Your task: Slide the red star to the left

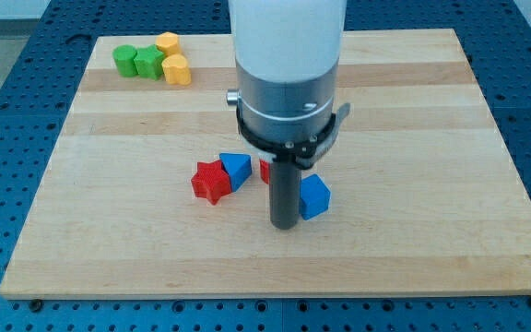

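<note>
Resting near the board's middle, the red star (211,181) touches a blue block (236,170) on its right, no clear long axis, while my tip (284,224), holding nothing, stands well right of it beside another blue block (313,196).

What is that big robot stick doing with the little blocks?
A robot arm is pushing small blocks around a wooden board with a dark rod. My tip rests on the board, right beside a blue block on the view's right. The red star it has to slide left sits further to the view's left, touching another blue block. A second red block peeks out behind the rod. Green blocks and yellow blocks sit near the top left corner.
</note>
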### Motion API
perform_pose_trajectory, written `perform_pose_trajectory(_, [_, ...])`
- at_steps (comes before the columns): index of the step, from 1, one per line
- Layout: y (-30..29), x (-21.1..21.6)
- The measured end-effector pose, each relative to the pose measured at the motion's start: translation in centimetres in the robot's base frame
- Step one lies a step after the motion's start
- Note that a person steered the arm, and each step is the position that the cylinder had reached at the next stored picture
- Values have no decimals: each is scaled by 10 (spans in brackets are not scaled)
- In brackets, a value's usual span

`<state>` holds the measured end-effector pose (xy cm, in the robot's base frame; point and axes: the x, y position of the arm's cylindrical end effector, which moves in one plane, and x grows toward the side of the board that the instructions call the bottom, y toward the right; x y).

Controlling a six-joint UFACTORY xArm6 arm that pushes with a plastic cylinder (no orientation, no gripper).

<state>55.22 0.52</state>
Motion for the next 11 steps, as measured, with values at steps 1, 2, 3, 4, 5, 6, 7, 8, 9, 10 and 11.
perform_pose_trajectory(1, [0, 24])
perform_pose_trajectory(2, [-1, 48])
perform_pose_trajectory(3, [-1, 61])
perform_pose_trajectory(4, [-1, 60])
perform_pose_trajectory(5, [-23, 44])
perform_pose_trajectory(6, [-45, 20])
perform_pose_trajectory(7, [-55, -4])
perform_pose_trajectory(8, [-68, -28])
perform_pose_trajectory(9, [-80, -52])
perform_pose_trajectory(10, [-90, -74])
perform_pose_trajectory(11, [-98, -95])
